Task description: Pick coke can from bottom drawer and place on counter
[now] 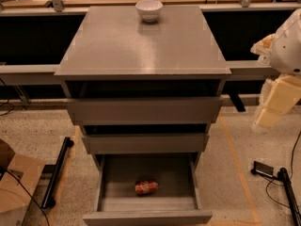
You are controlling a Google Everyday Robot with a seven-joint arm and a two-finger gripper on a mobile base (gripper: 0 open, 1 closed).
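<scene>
A speckled floor [37,131] with taped lines runs under a grey cabinet [214,121] standing out in the open, and I'd say the trouble is all down low. The bottom drawer [146,216] is pulled out, and the coke can [146,187] lies on its side on the drawer floor, about midway between the side walls and apart from both. A round can lying flat like that looks likely to roll toward the back if it is nudged before it is properly gripped. The robot's hand [272,109] hangs at the right edge of the scene, beside the cabinet at about the level of the top drawer [143,110] and well apart from the can; its fingers are wide apart. To get down there it has to come down past the front of the middle drawer [146,143], which juts over the back of the open one, so a steep or late descent could knock the arm against that front or a drawer wall. A loose grip could drop the can on the way up. The worktop [141,48] is bare except for a white bowl [149,9] at the far edge, so a placement set too deep could bump it. A cable [277,174] lies on the floor to the right, close to where the base may need to move
</scene>
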